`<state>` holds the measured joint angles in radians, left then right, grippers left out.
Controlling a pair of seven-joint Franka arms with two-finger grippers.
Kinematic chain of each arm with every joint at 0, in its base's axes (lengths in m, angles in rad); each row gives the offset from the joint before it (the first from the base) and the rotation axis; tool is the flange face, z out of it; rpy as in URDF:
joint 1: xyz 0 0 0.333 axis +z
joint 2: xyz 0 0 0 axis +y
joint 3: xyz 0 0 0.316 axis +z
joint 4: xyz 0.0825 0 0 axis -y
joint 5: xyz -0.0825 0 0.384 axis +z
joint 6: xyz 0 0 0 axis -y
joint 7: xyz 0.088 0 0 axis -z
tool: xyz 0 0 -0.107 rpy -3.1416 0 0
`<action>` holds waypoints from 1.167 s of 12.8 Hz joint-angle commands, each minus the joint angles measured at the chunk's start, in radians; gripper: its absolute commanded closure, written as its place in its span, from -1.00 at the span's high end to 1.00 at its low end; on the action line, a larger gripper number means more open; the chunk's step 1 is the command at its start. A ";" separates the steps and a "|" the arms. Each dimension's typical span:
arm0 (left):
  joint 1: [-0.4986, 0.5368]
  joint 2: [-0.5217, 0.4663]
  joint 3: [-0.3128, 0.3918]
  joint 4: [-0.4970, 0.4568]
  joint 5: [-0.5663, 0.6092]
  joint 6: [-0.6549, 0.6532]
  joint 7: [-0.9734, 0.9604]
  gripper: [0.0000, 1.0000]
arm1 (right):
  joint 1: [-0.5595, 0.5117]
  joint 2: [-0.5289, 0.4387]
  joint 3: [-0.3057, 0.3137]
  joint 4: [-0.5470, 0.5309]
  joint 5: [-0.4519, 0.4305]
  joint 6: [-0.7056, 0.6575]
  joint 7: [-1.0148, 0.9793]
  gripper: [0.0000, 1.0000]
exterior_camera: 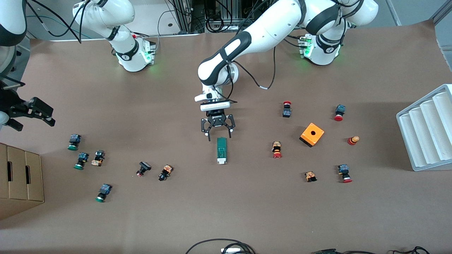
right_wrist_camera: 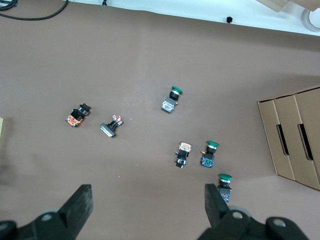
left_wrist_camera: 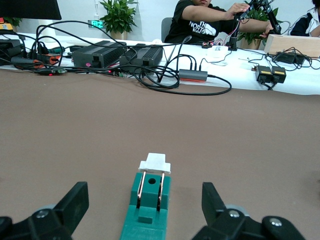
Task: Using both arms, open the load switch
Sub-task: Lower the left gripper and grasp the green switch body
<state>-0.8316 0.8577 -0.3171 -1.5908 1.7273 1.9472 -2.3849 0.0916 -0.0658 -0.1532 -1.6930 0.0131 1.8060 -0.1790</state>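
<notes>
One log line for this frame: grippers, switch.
left gripper: open, over load switch end | right gripper: open, waiting | switch: flat on table, untouched

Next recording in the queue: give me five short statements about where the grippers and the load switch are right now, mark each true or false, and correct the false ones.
1. The left gripper is open, right at the load switch's green end. True.
2. The load switch is held off the table. False: it lies flat on the table, with nothing gripping it.
3. The right gripper is shut on a push button. False: it is open and empty, up over the right arm's end of the table.
4. The switch's white end piece points toward the front camera. True.
5. The orange cube sits on the load switch. False: it stands apart, toward the left arm's end.
</notes>
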 commanded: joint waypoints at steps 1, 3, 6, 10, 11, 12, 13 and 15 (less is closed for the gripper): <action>-0.014 0.049 0.000 0.049 0.046 -0.068 -0.014 1.00 | -0.001 0.001 0.001 0.007 -0.021 0.001 0.003 1.00; -0.014 0.081 0.000 0.060 0.101 -0.088 -0.081 1.00 | 0.000 0.001 0.001 0.009 -0.021 0.001 0.003 1.00; -0.014 0.132 -0.020 0.080 0.156 -0.140 -0.123 1.00 | 0.000 0.001 0.001 0.007 -0.021 0.001 0.004 1.00; -0.014 0.159 -0.023 0.087 0.230 -0.163 -0.184 1.00 | 0.004 0.001 0.004 0.009 -0.015 0.009 0.007 1.00; -0.014 0.164 -0.022 0.089 0.244 -0.165 -0.197 1.00 | 0.004 -0.002 0.006 0.009 -0.016 0.004 0.007 1.00; -0.014 0.175 -0.023 0.089 0.247 -0.171 -0.198 1.00 | 0.002 0.001 0.006 0.009 -0.016 0.000 0.007 1.00; -0.014 0.185 -0.022 0.091 0.250 -0.172 -0.200 1.00 | -0.006 0.006 0.003 0.009 -0.016 0.001 0.001 1.00; -0.014 0.201 -0.023 0.094 0.267 -0.183 -0.201 1.00 | -0.003 0.012 0.000 0.009 -0.021 0.015 0.004 1.00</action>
<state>-0.8356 1.0231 -0.3380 -1.5324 1.9685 1.7941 -2.5712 0.0902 -0.0640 -0.1535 -1.6930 0.0131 1.8063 -0.1787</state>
